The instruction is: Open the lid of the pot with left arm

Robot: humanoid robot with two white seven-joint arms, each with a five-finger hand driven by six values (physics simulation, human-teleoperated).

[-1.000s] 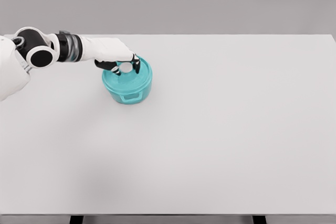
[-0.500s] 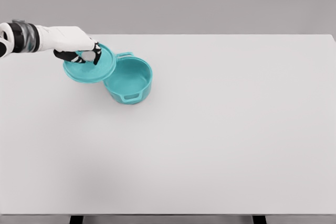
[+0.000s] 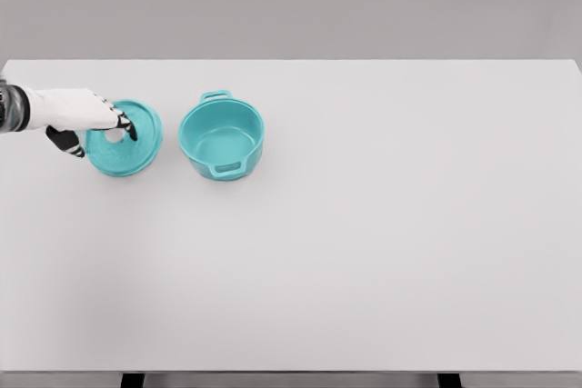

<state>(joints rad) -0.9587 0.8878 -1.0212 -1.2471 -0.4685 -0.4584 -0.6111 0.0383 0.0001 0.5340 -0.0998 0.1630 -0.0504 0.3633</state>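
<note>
The teal pot (image 3: 222,141) stands uncovered on the white table (image 3: 364,224), left of the middle, its inside showing and a handle on its near and far sides. Its teal lid (image 3: 126,142) is off to the pot's left, low over or on the tabletop; I cannot tell which. My left hand (image 3: 98,131) comes in from the left edge and is open over the lid's white knob, with the dark fingers spread apart. The right arm is out of sight.
A grey wall runs behind the table's far edge. The lid sits close to the table's left edge. A narrow gap separates lid and pot.
The lid came off the pot and travelled left with my left hand, from on the pot to well clear of it and lower down. The pot stayed put.
</note>
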